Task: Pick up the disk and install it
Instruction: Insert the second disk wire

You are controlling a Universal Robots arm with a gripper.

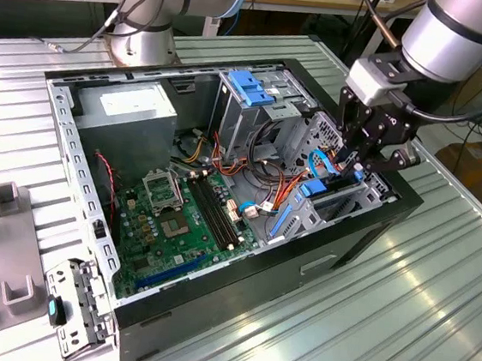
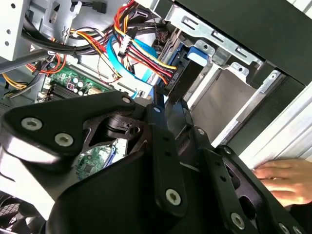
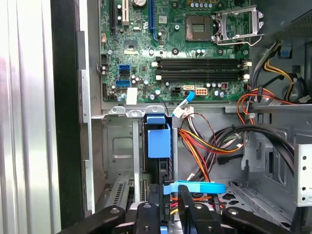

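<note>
Blue plastic rails mark the disk [image 3: 158, 141], which stands on edge in the drive bay at the case's right end in the exterior view, its long axis running down into the bay. The gripper [image 1: 357, 162] hangs directly over it, fingers [image 3: 187, 204] drawn close together about the disk's upper edge and not yet pinching it. Wire bundles [image 3: 209, 141] crowd just beside. A person's hand [image 2: 285, 178] rests on the counter [image 1: 399, 318] outside the case [image 1: 240, 271].

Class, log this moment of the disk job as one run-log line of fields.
gripper: at the top of the drive bay | disk: upright in the bay, blue rail visible | hand: resting beside case
</note>
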